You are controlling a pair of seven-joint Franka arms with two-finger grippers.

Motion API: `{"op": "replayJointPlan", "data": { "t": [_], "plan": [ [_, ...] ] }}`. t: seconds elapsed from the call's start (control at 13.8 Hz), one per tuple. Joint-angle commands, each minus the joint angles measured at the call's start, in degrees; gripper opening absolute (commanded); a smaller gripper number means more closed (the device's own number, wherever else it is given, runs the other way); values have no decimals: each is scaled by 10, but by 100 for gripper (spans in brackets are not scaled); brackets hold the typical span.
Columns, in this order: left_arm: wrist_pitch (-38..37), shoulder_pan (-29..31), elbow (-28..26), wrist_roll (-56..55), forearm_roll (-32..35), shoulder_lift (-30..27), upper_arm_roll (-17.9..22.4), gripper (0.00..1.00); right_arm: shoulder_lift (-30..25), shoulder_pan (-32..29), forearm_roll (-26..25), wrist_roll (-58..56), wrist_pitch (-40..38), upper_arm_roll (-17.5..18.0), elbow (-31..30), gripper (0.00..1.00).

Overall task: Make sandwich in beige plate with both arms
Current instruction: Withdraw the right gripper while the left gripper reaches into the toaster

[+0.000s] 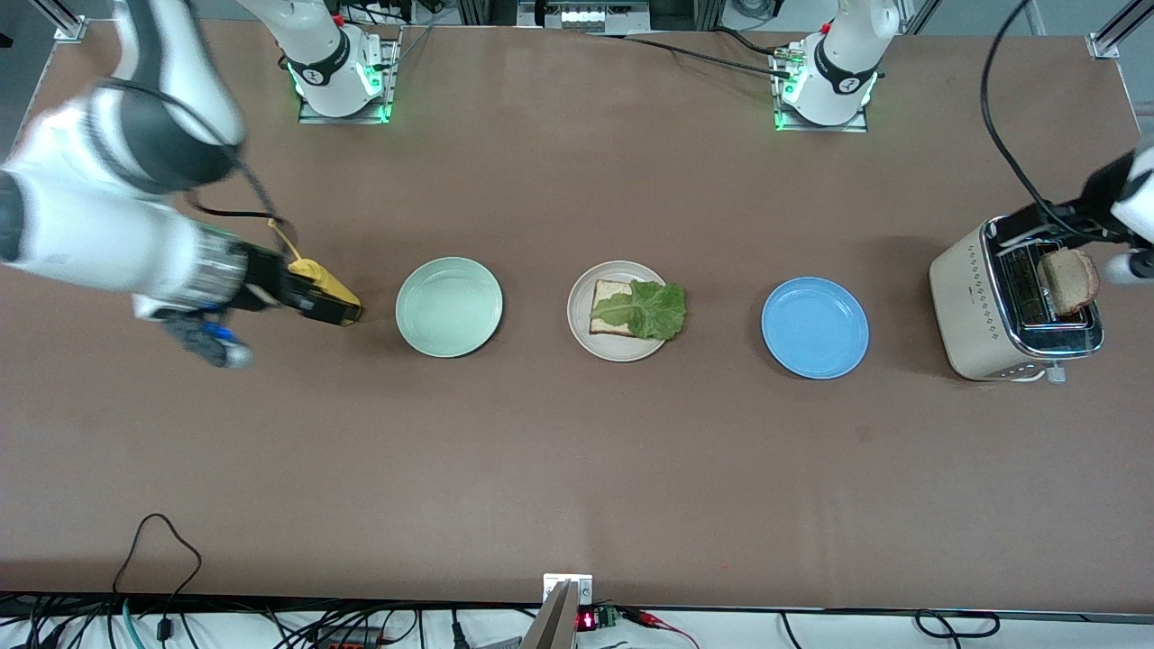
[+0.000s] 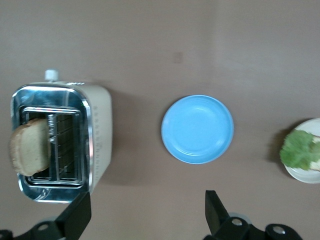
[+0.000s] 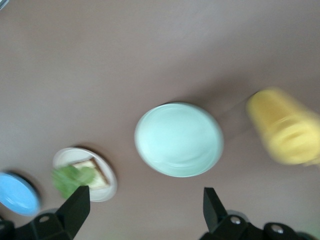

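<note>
Nearest your camera, the blue plate [image 1: 814, 326] sits just lower than the beige plate [image 1: 618, 311], which holds one bread slice [image 1: 611, 307] under a lettuce leaf [image 1: 654, 309]. Your left gripper [image 2: 145, 212] hangs wide open and empty above the toaster [image 1: 1014, 311], where a second slice [image 1: 1068, 280] stands. Your right gripper [image 3: 145, 210], also open and empty, hovers by the yellow object [image 1: 326, 291], beside the mint-green plate [image 1: 449, 306] on the brown table [image 1: 577, 469]

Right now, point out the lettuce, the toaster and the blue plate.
lettuce [image 1: 655, 308]: front view, middle of the leaf.
toaster [image 1: 969, 302]: front view, beige side wall.
blue plate [image 2: 197, 129]: left wrist view, bare centre of the plate.
</note>
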Motion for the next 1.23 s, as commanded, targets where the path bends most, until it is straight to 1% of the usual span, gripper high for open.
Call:
{"op": "replayJointPlan", "data": {
  "t": [0.0, 0.14, 0.22, 0.29, 0.43, 0.65, 0.79, 0.94, 1.16],
  "plan": [
    [-2, 29, 19, 13, 14, 37, -2, 100, -40, -29, -61, -216, -47, -29, -16, 100],
    [-2, 68, 19, 21, 16, 75, -2, 100, -55, -41, -172, -336, -51, -29, -10, 100],
    [-1, 93, 20, 30, 11, 91, -2, 100, -64, -44, -202, -367, -51, -29, -8, 100],
    [3, 110, 20, 47, 9, 105, -2, 100, -76, -49, -210, -372, -51, -29, -4, 100],
    [9, 130, 20, 113, 14, 121, -1, 100, -91, -75, -210, -372, -50, -29, -2, 100],
    [9, 173, 59, 160, 18, 156, -2, 100, -96, -95, -206, -372, -48, -29, 0, 100],
    [8, 199, 63, 204, 17, 170, -1, 100, -97, -97, -206, -372, -53, -29, 0, 100],
    [8, 224, 61, 222, 18, 186, -1, 100, -96, -98, -203, -368, -55, -29, 0, 100],
    [1, 231, 54, 223, 18, 214, -1, 100, -96, -97, -203, -363, -55, -29, 0, 100]
  ]
}}
